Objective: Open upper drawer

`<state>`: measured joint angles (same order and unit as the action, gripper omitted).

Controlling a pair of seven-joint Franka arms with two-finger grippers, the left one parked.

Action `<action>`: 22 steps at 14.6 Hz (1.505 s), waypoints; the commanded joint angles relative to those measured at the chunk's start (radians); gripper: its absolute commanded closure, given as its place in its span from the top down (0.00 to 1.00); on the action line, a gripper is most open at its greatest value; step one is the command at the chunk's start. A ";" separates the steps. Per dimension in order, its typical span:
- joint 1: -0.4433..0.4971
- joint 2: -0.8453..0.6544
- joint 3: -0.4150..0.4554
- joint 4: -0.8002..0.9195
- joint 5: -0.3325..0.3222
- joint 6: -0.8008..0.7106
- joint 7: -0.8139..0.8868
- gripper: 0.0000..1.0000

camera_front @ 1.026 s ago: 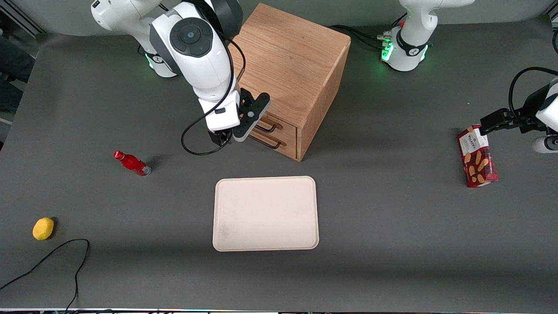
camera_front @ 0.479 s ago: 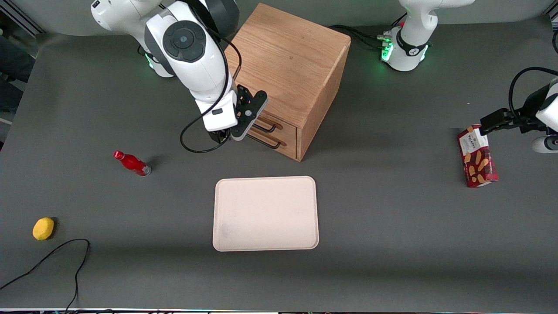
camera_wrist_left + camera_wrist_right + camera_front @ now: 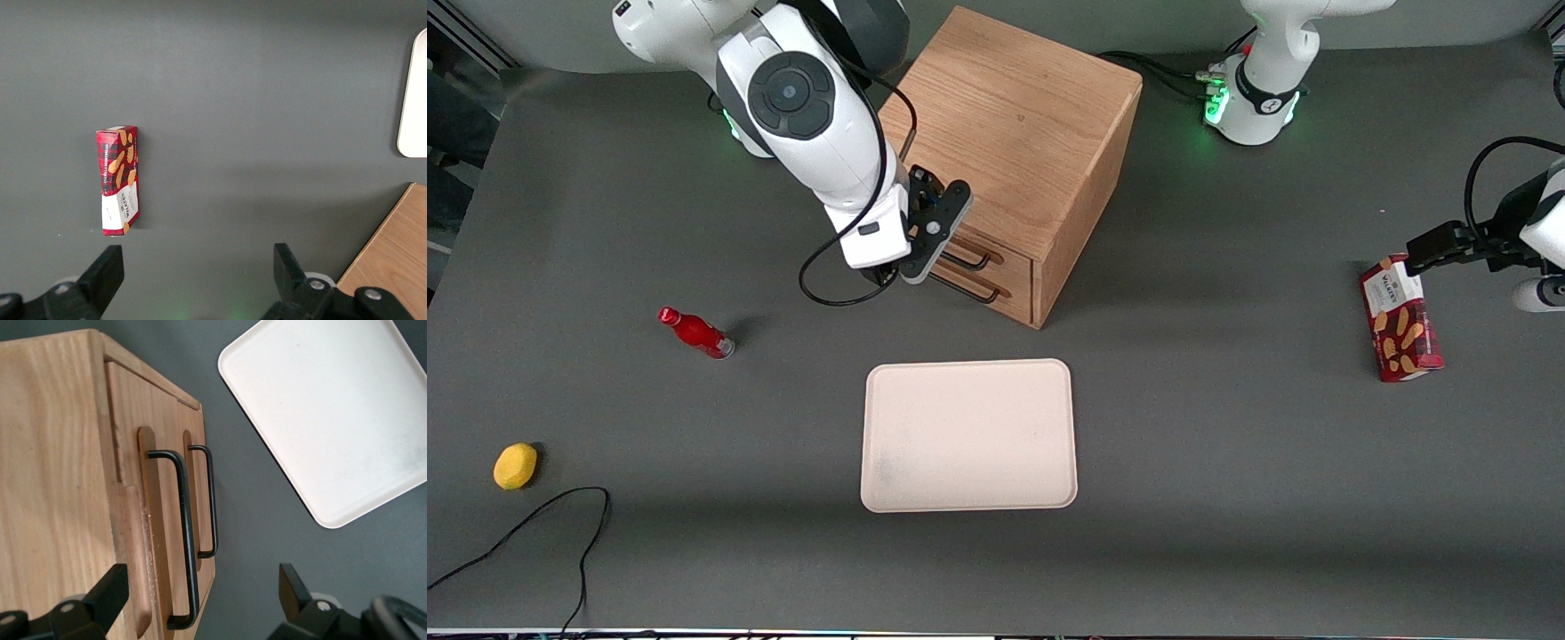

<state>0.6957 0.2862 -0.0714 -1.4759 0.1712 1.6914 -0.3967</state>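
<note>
Hovering: pincer (image 3: 907,267) spread before upper drawer (image 3: 143,533) | drawers: 2, shut | handles: 2 | trays: 1 (image 3: 969,435)

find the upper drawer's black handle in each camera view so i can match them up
Front view: the upper drawer's handle shows on the cabinet front, just above the lower handle, partly covered by the gripper.
Right wrist view: the handle is the longer black bar, close to the camera; the gripper's fingers are open.
Left wrist view: not in it; only a cabinet corner shows.
Shared landmark: the white tray.
</note>
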 commanded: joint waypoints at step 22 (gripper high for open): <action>-0.001 0.001 -0.018 -0.084 0.022 0.060 -0.099 1.00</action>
<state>0.6914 0.2929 -0.0822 -1.5391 0.1730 1.7308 -0.4657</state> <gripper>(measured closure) 0.000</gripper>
